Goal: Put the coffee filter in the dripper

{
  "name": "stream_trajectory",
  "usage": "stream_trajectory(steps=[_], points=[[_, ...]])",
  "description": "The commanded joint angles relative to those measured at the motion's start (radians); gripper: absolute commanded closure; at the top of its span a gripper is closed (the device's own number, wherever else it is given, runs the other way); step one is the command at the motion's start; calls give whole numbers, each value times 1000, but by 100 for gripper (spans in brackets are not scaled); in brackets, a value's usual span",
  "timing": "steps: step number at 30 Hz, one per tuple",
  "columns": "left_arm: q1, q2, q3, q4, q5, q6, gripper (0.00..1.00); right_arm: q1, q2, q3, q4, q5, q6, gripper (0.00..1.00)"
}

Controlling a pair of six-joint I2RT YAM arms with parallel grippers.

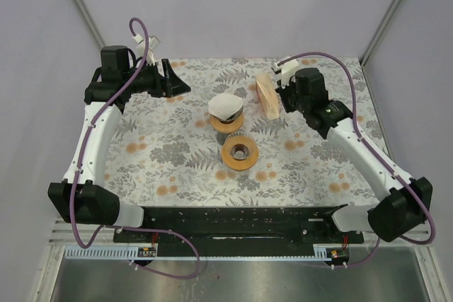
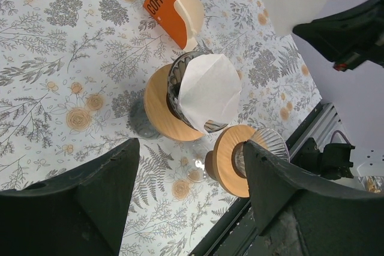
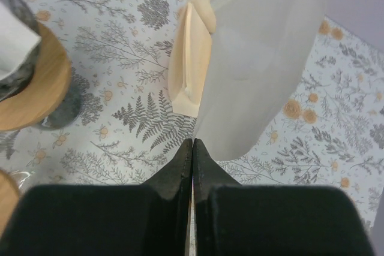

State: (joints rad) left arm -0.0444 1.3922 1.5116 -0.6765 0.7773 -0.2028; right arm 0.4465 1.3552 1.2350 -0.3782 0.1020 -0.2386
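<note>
overhead, one white paper coffee filter point(image 1: 226, 106) sits in the far wooden-collared glass dripper point(image 1: 216, 124); the near wooden-collared glass dripper point(image 1: 229, 155) is bare. from the left wrist, the left gripper point(image 2: 191, 147) gapes wide and empty above both. from the right wrist, the right gripper point(image 3: 192, 143) pinches a second translucent white filter point(image 3: 258, 58) beside the cream filter holder point(image 3: 189, 58); seating it in the bare dripper looks left to do.
</note>
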Motion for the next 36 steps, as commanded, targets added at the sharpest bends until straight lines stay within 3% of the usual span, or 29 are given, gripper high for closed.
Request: stream_trajectory(steps=[1, 12, 16, 24, 36], points=[[5, -24, 19, 57, 53, 2, 27, 53, -108, 99, -106, -61, -146, 100], [-29, -4, 122, -38, 102, 80, 27, 288, -122, 371, -576, -131, -468, 100], [-40, 1, 173, -67, 106, 111, 27, 369, -87, 440, -701, -72, -563, 100], [-97, -4, 147, -90, 90, 134, 26, 521, -25, 495, -820, 68, -754, 100], [-178, 8, 90, -92, 60, 141, 26, 618, 91, 454, -843, 169, -815, 100]])
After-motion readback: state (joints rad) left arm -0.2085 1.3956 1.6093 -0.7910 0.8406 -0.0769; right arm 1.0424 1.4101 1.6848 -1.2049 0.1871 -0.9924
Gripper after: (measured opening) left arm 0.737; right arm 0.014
